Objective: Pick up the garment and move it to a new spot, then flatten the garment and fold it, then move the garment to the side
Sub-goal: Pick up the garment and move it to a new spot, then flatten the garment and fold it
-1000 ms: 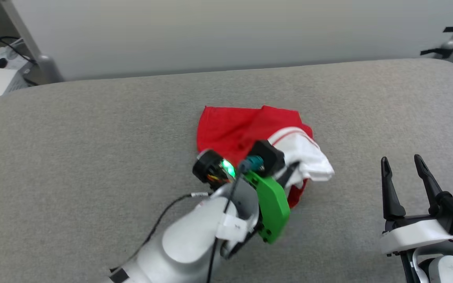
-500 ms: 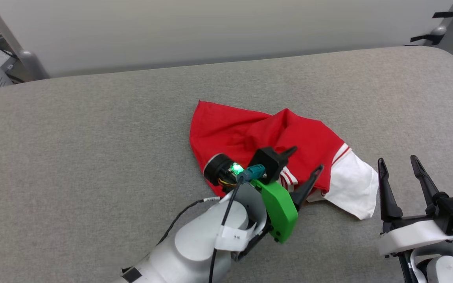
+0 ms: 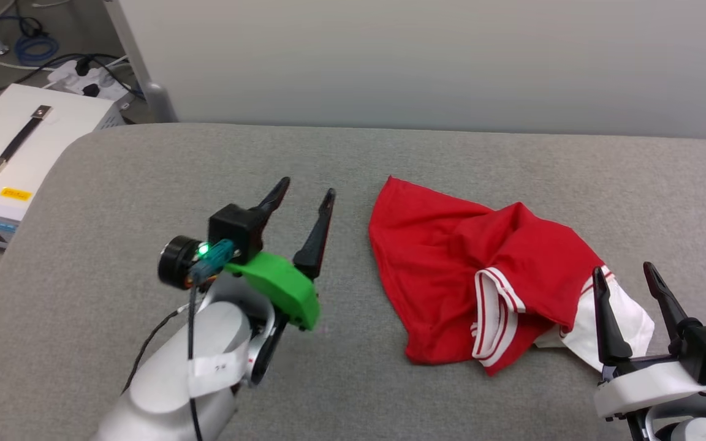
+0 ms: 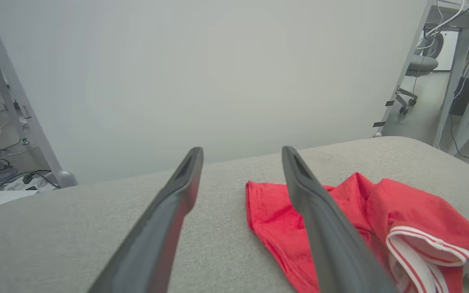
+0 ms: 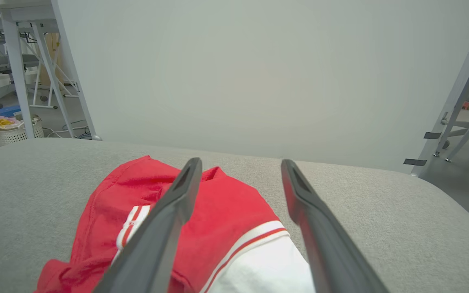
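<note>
Between left tool (image 3: 307, 187) and right tool (image 3: 624, 269), both spread, empty: garment (image 3: 451, 257) crumpled on worktop (image 3: 114, 184), probably set for flattening.

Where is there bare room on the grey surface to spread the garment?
Bare grey surface lies left of the left gripper and behind the garment toward the wall. Crowded near right, where the right gripper hangs by the garment.

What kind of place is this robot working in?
Likely a robotics lab or workshop: a padded grey table before a plain partition, loose cables and a power strip, an office chair beyond.
</note>
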You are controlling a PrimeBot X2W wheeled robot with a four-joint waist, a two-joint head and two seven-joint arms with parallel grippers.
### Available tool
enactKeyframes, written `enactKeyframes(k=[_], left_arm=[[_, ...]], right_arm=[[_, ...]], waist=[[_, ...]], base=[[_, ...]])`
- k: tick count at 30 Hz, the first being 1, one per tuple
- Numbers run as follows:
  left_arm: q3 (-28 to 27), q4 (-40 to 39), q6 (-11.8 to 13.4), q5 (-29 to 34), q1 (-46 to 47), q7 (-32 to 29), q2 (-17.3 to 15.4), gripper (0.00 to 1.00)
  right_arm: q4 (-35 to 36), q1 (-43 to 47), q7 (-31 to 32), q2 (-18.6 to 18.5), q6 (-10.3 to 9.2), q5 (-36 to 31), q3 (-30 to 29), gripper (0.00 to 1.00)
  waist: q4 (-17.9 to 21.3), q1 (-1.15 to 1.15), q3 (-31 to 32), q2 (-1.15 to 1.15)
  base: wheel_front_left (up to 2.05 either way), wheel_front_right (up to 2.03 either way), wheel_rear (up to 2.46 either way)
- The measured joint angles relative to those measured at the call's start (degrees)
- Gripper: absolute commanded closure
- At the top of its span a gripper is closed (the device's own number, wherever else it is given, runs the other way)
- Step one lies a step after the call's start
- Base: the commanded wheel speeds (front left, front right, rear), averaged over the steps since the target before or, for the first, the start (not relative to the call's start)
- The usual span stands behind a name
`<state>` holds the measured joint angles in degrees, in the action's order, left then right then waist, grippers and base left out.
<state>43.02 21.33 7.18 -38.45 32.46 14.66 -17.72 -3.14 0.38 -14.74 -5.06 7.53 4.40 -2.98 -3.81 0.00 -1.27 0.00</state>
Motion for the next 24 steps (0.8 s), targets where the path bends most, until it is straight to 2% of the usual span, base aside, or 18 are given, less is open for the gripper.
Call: enactKeyframes(k=[4, 7, 12, 17, 24], left_arm=[[-6.0, -7.9, 1.2, 3.1, -8.7, 0.0, -2.8, 0.0], [-10.3, -12.6, 1.7, 5.2, -15.7, 0.0, -2.8, 0.0], [-16.3, -17.3, 2.1, 8.5, -24.8, 0.0, 0.5, 0.0], [-19.7, -18.1, -0.1, 12.3, -29.9, 0.0, 4.8, 0.0], [-23.5, -16.8, -3.7, 16.6, -30.3, 0.0, 8.3, 0.0]], right_arm=[[0.2, 0.8, 0.0, 0.1, 0.0, 0.0, 0.3, 0.0], [0.4, 1.1, 0.0, 0.2, 0.0, 0.0, 0.4, 0.0], [0.5, 2.2, 0.0, 0.5, 0.0, 0.1, 0.6, 0.0], [0.5, 2.7, 0.0, 0.7, 0.0, 0.4, 0.8, 0.0], [0.4, 3.0, 0.0, 0.7, 0.0, 0.4, 1.3, 0.0]], waist=[[-2.0, 0.0, 0.9, 0.0], [-2.8, 0.0, 1.5, 0.0], [-3.4, 0.0, 2.3, 0.0], [-3.8, 0.0, 2.8, 0.0], [-4.4, 0.0, 3.1, 0.0]], base=[[0.0, 0.0, 0.0], [0.0, 0.0, 0.0], [0.0, 0.0, 0.0], [0.0, 0.0, 0.0], [0.0, 0.0, 0.0]])
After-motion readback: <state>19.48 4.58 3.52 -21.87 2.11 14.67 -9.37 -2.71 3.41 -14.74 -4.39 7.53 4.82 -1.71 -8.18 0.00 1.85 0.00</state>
